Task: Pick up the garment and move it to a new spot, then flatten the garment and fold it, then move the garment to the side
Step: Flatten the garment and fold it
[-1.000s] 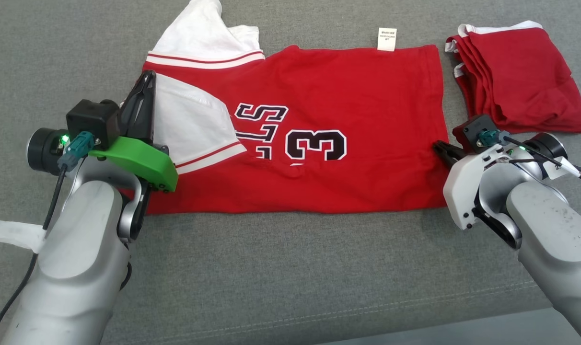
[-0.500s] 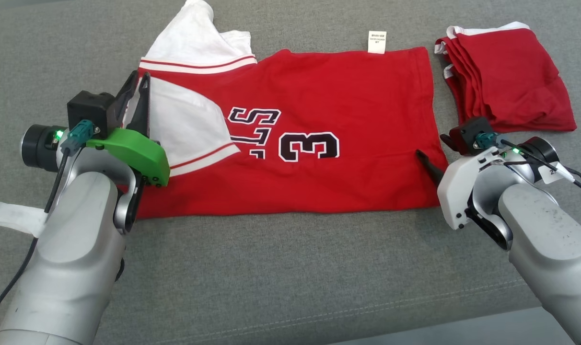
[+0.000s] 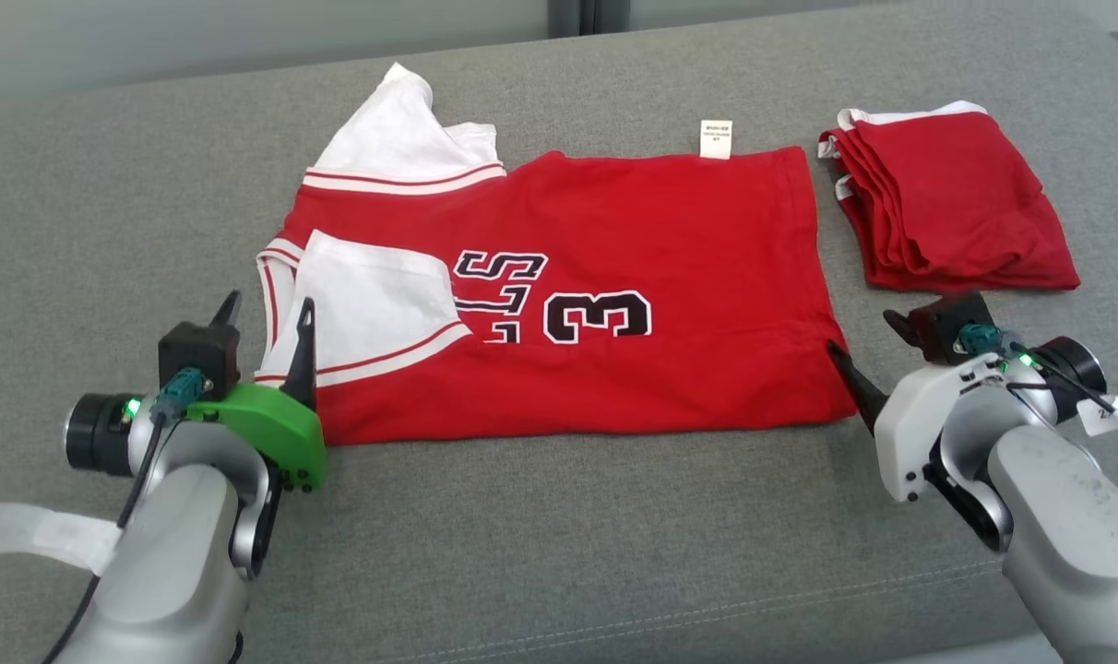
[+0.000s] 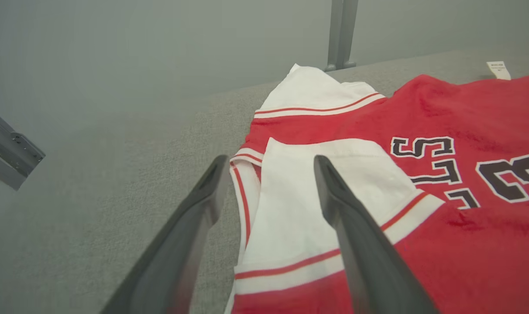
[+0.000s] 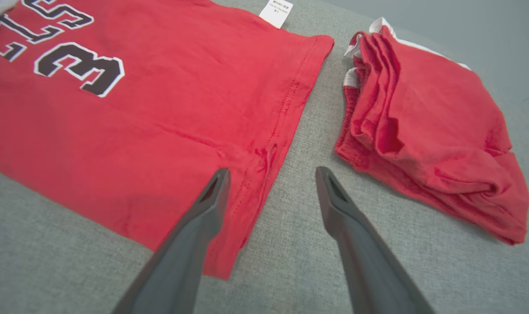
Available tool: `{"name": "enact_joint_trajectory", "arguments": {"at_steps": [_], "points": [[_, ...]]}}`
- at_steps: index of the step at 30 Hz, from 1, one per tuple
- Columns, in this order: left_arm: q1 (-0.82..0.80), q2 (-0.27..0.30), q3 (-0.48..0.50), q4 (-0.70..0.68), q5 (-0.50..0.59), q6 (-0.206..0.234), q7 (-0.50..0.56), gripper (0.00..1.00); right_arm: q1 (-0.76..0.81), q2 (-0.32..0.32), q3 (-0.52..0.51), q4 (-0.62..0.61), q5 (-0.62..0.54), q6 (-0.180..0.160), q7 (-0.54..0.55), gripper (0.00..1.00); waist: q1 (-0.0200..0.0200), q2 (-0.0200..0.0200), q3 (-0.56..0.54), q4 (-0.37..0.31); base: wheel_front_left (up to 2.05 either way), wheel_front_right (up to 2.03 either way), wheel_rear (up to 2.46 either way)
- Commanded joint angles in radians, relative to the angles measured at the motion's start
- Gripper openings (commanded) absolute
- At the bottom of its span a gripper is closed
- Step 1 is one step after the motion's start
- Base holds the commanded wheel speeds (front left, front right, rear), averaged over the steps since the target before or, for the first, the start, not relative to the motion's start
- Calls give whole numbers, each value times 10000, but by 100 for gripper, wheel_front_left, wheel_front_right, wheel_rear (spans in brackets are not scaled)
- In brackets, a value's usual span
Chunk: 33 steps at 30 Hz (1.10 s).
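The garment [image 3: 614,249] is a red jersey with white sleeves and a black "3". It lies folded in a long band across the grey cushion. My left gripper [image 3: 267,309] stands open at the jersey's left end. In the left wrist view its fingers straddle the white sleeve's edge [image 4: 290,209] with nothing pinched, gripper [image 4: 269,162] above the cloth. My right gripper [image 3: 865,339] is open at the jersey's lower right corner. In the right wrist view the gripper [image 5: 273,173] has one finger over the red hem [image 5: 264,165] and the other over bare cushion.
A stack of folded red garments [image 3: 956,203] lies at the right, close beyond my right gripper, and shows again as the stack [image 5: 421,131]. A white care label [image 3: 716,138] sticks out at the jersey's far edge. The grey cushion [image 3: 559,535] reaches to the near edge.
Both grippers have opened and let go of the jersey's ends, then drawn back toward the near edge. The head camera has shifted, so the whole picture sits lower.
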Motion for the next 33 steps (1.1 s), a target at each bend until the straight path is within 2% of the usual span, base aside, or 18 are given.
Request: {"name": "enact_joint_trajectory", "arguments": {"at_steps": [1,11,20,30,32,33], "points": [[388,110,-21,-79,-57,128,98,100,403,31,-191,-194,-149,-16,19,100,0,-1,-321,89,0,0,0],[1534,319,-334,-491,157,806,842,100,1855,911,-1454,-1201,-803,-16,445,100,0,-1,-219,51,0,0,0],[1417,397,-555,-670,226,1167,1686,100,2023,1471,-2168,-1102,-1378,-16,823,100,0,-1,38,175,0,0,0],[1708,409,-525,-829,-208,1448,3073,100,2261,1928,-2800,-911,-1756,-16,1131,100,0,-1,169,155,0,0,0],[1688,431,-540,-896,-251,1462,3209,80,2216,2014,-2840,-857,-1827,-16,1133,100,0,-1,217,150,0,0,0],[1676,451,-558,-926,-260,1471,3291,78,2165,2060,-2853,-829,-1852,-16,1111,100,0,-1,240,150,0,0,0]]}}
